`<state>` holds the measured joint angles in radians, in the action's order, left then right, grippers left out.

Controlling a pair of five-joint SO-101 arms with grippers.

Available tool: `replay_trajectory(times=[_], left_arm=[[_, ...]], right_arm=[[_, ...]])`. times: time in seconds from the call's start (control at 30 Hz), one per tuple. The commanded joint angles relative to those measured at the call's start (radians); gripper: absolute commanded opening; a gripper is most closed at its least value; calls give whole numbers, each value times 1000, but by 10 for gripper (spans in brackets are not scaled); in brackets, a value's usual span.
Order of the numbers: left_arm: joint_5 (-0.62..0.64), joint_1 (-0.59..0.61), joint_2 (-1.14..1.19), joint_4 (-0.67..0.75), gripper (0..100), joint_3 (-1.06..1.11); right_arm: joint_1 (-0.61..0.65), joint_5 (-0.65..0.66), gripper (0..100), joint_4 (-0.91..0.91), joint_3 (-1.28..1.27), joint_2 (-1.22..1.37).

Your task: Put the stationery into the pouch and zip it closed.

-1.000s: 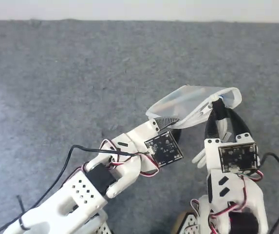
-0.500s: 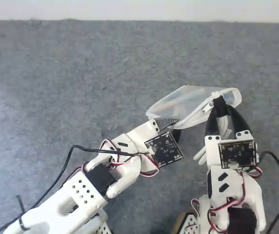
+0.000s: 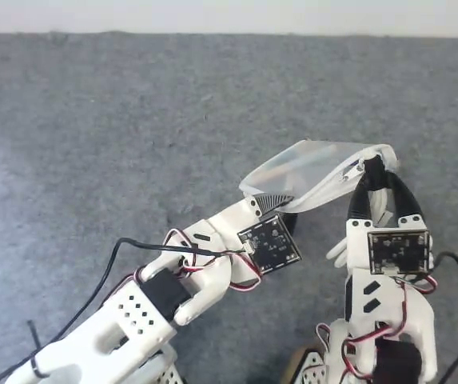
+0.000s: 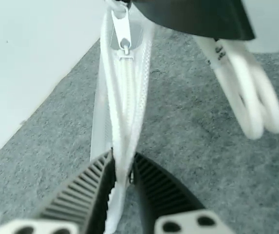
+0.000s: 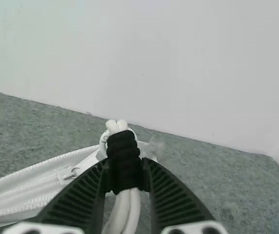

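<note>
Right of centre in the high view, pouch [image 3: 308, 170] hangs stretched between both claws. At its lower-left end the left claw [image 4: 122, 165] is clamped on the zip edge. At the upper-right end, by the zip pull [image 4: 123, 30], the right claw [image 5: 123, 168] is closed on a white cord [image 4: 256, 102] with a black wrap. Likely reason: one end is anchored so the zip line stays taut for pulling. Long axis runs lower left to upper right, zip edge towards the arms (zip open or shut: cannot tell).
</note>
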<state>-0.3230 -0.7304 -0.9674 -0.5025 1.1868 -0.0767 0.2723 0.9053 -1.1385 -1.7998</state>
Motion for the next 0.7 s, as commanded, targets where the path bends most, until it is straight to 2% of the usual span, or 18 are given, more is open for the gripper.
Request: replay_trajectory(times=[0.0, 0.33, 0.53, 0.67], left_arm=[[48, 17, -8, -44, 9, -12], [52, 84, -8, -43, 9, -15], [52, 91, -9, -48, 9, -13], [52, 107, -9, -61, 9, -19]], right_arm=[[-47, -12, 6, -47, 17, -10], [-48, -25, 6, -47, 15, -10], [-136, -72, 6, -70, 15, -10], [-142, -74, 6, -71, 15, -10]])
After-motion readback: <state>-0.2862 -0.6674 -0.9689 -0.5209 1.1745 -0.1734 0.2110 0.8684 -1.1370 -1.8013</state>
